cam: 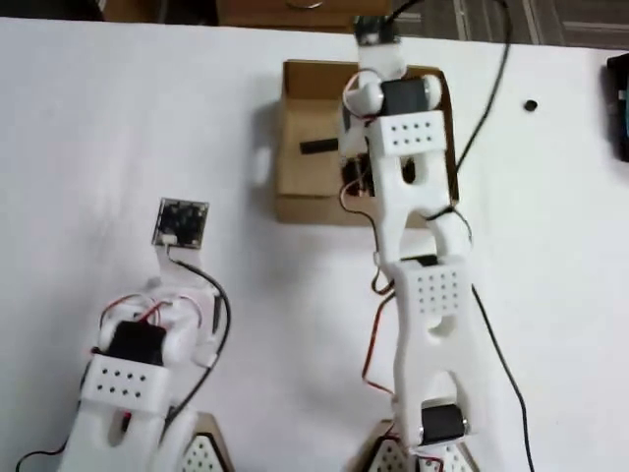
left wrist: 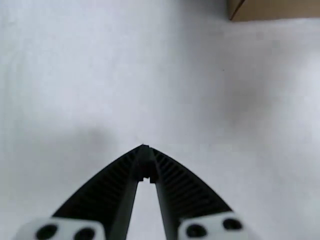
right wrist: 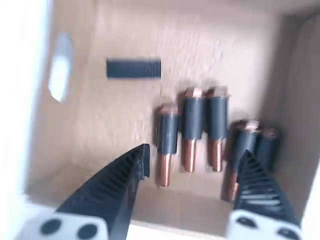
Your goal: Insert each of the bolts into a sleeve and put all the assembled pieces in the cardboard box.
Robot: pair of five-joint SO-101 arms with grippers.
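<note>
The cardboard box [cam: 305,187] stands at the back middle of the table, and the right arm reaches over it. In the right wrist view my right gripper [right wrist: 192,167] hangs open above the box floor [right wrist: 125,120]. Below it lie several assembled pieces [right wrist: 192,125], copper bolts in dark sleeves, side by side. One ribbed dark strip [right wrist: 133,68] lies apart from them; it also shows in the high view as a small dark bar [cam: 316,147]. My left gripper [left wrist: 144,151] is shut with nothing in it, low over the white table, well away from the box corner [left wrist: 270,10].
A small black object [cam: 530,104] lies on the white table [cam: 118,118] at the back right. A dark device [cam: 619,93] sits at the right edge. Cables trail from both arms. The left arm [cam: 147,344] rests at the front left.
</note>
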